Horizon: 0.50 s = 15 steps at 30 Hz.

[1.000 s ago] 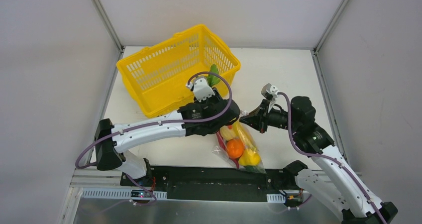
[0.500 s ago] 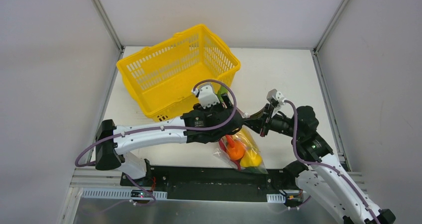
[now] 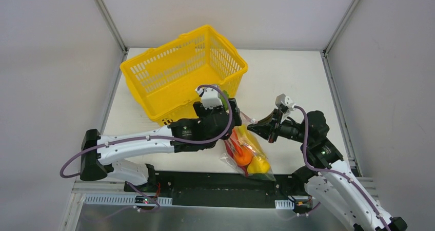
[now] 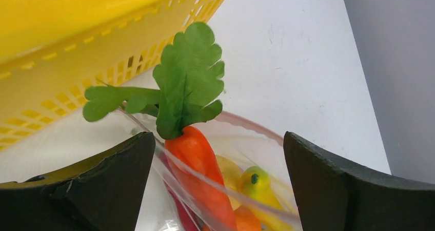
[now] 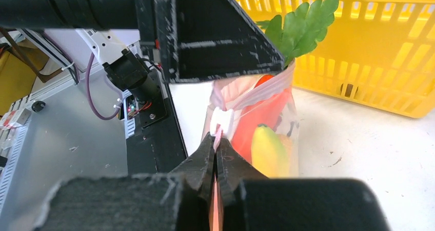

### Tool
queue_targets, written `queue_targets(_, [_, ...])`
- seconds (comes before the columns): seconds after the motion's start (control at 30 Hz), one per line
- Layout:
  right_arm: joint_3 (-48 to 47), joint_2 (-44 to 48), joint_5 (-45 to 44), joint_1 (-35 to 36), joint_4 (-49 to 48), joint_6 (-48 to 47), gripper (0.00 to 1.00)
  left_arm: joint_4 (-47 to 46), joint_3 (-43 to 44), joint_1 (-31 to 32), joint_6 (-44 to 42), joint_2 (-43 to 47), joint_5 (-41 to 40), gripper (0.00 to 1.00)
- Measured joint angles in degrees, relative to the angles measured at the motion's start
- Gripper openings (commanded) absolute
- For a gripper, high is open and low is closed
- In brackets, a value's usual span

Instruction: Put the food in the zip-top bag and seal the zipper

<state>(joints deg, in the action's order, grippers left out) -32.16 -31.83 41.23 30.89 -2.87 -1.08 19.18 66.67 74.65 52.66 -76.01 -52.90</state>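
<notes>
Bag lower centre of top view, mouth twd basket. R tool clenched on zipper end. L tool released, over mouth. Carrot leaves poke out across zipper line, prob. blocks sealing.

I see the food in the zip-top bag, which is held up by its mouth before the basket.
</notes>
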Motion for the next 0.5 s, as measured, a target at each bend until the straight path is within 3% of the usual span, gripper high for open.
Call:
queue_targets(0.2, [0.00, 0.02, 1.25, 0.02, 0.02, 0.00, 0.00, 0.35, 1.31, -0.17, -9.92, 2.21, -0.02, 0.99])
queue_targets(0.5, [-0.02, 0.44, 3.08, 0.02, 0.70, -0.02, 0.00, 2.62, 0.68, -6.64, -14.95, 3.08, 4.22, 0.98])
